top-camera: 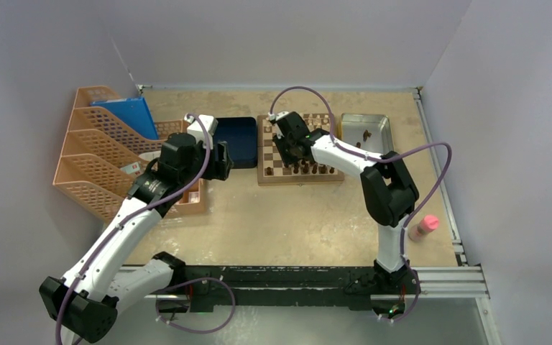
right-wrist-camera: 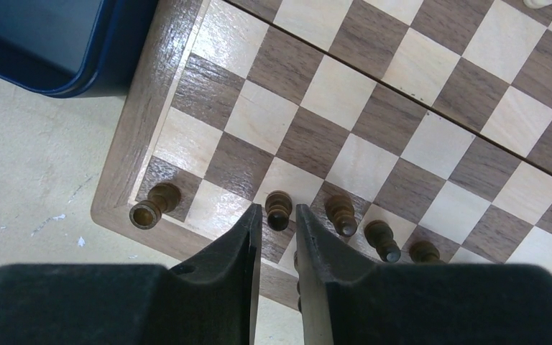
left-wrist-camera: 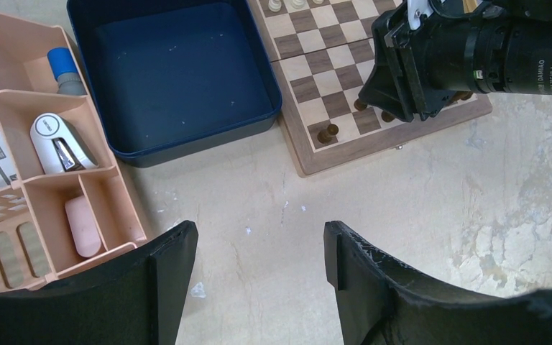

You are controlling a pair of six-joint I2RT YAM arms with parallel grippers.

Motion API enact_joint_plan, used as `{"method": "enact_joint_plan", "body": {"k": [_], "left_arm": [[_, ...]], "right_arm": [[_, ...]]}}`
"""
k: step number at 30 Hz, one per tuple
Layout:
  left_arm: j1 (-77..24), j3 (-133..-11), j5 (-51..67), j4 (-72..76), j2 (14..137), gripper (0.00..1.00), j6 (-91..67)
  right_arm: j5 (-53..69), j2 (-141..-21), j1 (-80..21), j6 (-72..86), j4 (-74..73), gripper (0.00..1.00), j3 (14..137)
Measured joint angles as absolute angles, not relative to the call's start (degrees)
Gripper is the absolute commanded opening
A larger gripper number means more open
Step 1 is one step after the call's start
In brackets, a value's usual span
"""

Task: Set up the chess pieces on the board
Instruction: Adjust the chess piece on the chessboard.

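The board [top-camera: 264, 177] lies at the back centre, with a row of dark chess pieces [top-camera: 309, 169] along its near edge. In the right wrist view a dark rook [right-wrist-camera: 151, 208] stands on the board's [right-wrist-camera: 126, 180] corner square, with several dark pawns [right-wrist-camera: 341, 214] in a row beside it. My right gripper [right-wrist-camera: 277, 208] is low over that row, its jaws a narrow gap apart on either side of one pawn [right-wrist-camera: 279, 210], with thin slits showing at both sides. My left gripper [left-wrist-camera: 259, 233] is open and empty above bare table, left of the board [left-wrist-camera: 309, 162].
A dark blue tray [top-camera: 241, 140] sits against the board's left side. A silver tray [top-camera: 382, 123] holding a few dark pieces [top-camera: 366, 133] is to its right. Orange organisers [top-camera: 100, 158] fill the left. A pink bottle [top-camera: 424, 227] stands at the right. Pale pieces [left-wrist-camera: 287, 3] line the far side.
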State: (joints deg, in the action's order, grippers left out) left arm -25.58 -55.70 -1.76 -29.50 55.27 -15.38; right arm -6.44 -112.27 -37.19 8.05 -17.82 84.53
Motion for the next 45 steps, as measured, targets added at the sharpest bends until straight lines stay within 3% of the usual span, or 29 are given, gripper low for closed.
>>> {"method": "enact_joint_plan", "body": {"k": [12,24,45], "left_arm": [[-25.6,-55.7,-1.8,-29.5,55.5,0.65,-15.4],[-25.6,-55.7,-2.0,-29.5,55.5,0.65,-15.4],[-25.6,-55.7,-2.0,-29.5,56.2,0.65,-15.4]], "right_arm": [[-6.2,-113.9,-37.2,7.6,-17.9,0.26,85.7],[-6.0,-114.2,-37.2,7.6,-18.2,0.17,85.7],[-6.4,-114.3,-37.5,7.9,-18.2,0.17,85.9]]}}
